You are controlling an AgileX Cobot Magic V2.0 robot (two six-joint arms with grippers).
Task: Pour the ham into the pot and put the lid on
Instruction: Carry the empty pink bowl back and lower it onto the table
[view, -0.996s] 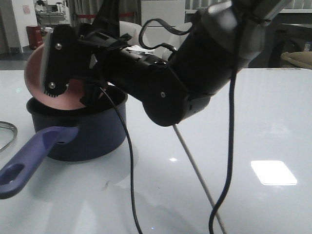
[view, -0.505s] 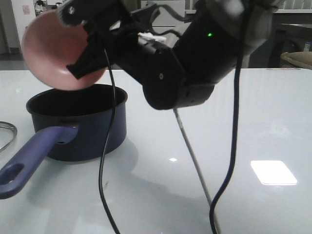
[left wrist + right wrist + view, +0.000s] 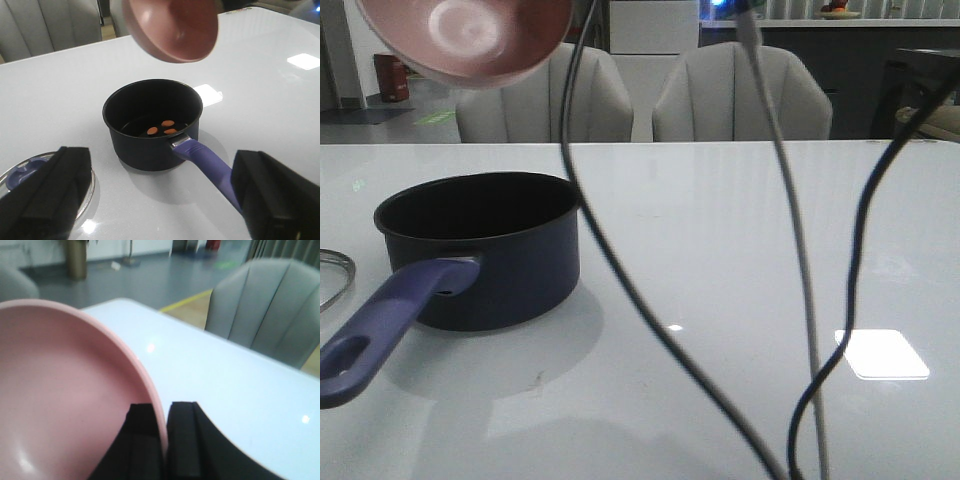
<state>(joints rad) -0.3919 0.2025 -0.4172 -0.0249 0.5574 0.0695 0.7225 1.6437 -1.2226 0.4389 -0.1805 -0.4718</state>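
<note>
1. Where the round clear glass lid with metal rim and blue knob (image 3: 37, 172) lies flat on the white desk (image 3: 740, 230), it sits just beside the pot on the side away from the right arm, within reach of the left gripper (image 3: 150, 192). That placement suits a later pick-up by the left arm, in my judgement.
2. Left gripper: its two black fingers stand wide apart and hold nothing; it hangs above the desk, looking down on lid and pot.
3. Dark navy-blue round saucepan (image 3: 485, 250): upright on the desk, uncovered, its long blue-purple handle (image 3: 385, 320) pointing toward the robot. Three small flat orange-pink ham pieces (image 3: 162, 127) lie on its floor, close together.
4. Round pink bowl (image 3: 465, 35): held high above the pot and clear of it. Its inside, seen from the right wrist, shows no ham.
5. Right gripper (image 3: 162, 440): closed tight on the bowl's rim, one finger inside and one outside, which explains the raised carry.
6. Judgement: pouring appears complete; covering is not yet done.
</note>
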